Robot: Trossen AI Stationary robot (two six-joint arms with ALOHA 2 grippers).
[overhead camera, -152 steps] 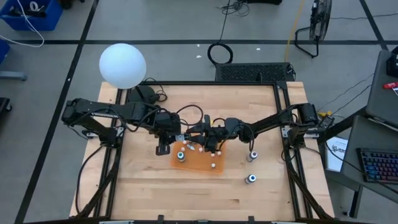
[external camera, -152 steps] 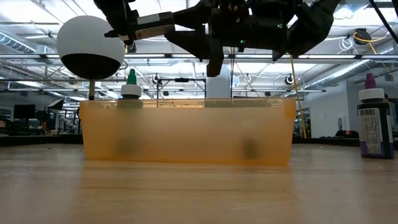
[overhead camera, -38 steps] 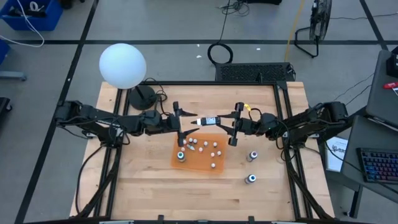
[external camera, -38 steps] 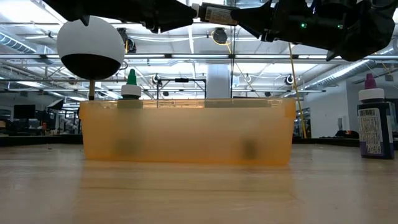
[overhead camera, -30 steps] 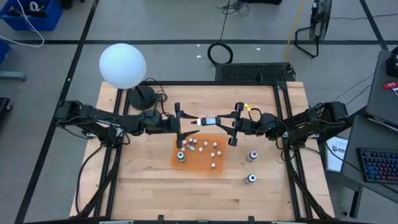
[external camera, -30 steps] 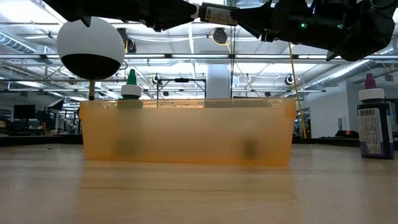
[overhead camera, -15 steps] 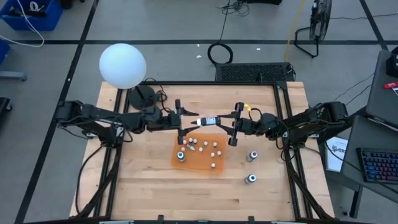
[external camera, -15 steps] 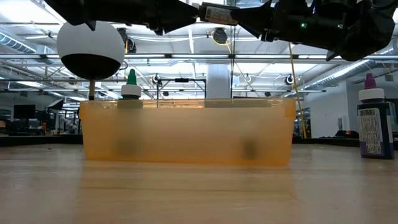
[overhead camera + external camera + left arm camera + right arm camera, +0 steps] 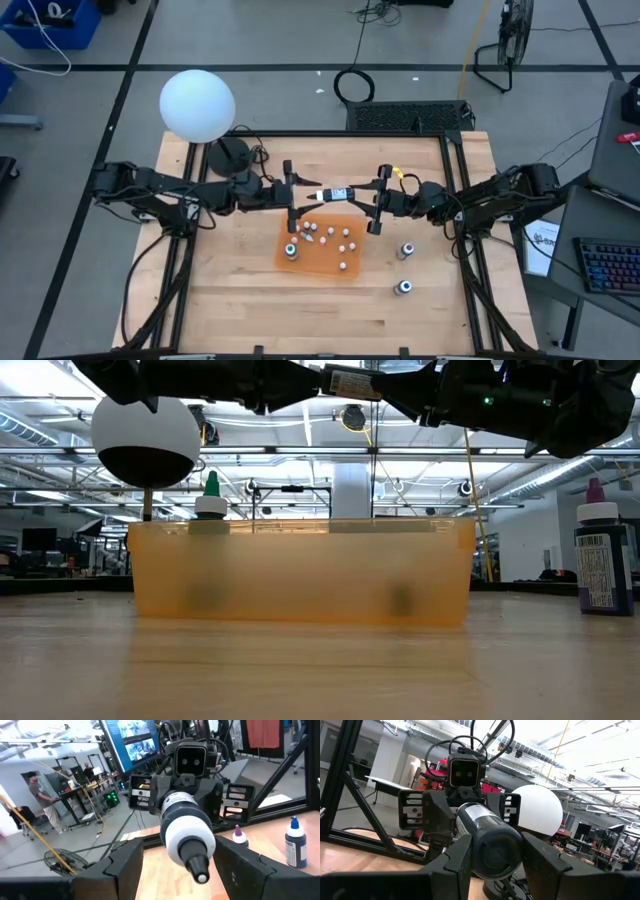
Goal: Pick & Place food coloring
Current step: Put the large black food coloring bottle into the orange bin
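Note:
A grey food coloring bottle [image 9: 337, 194] with a white cap lies level in the air above the orange tray [image 9: 300, 262], between the two grippers. My right gripper [image 9: 358, 195] is shut on it from the table's right. My left gripper [image 9: 306, 197] is open and faces it from the left. In the left wrist view its fingers stand wide on either side of the cap [image 9: 189, 835], apart from it. Several tiny white-topped bottles [image 9: 331, 234] and a green-topped one [image 9: 291, 250] stand in the tray. Two more bottles [image 9: 406, 250] [image 9: 404, 288] stand on the table to its right. My right gripper pinches the bottle between its two fingers [image 9: 456, 865] at the base end [image 9: 496, 851]. It comes level from the table's right, with the fingers lying along the bottle. The bottle is lifted clear above the tray, lying level, its cap [image 9: 318, 196] pointing toward the table's left.
A white globe lamp [image 9: 197, 105] stands on its dark base at the table's far left corner. The near edge of the wooden table [image 9: 300, 310] is bare. Black frame rails [image 9: 170, 270] run along both sides. People stand in the room beyond, seen in the left wrist view.
My left gripper has crept a little toward the table's right, closer to the bottle's cap, and stays open. My right gripper and the bottle have moved up and toward the table's right.

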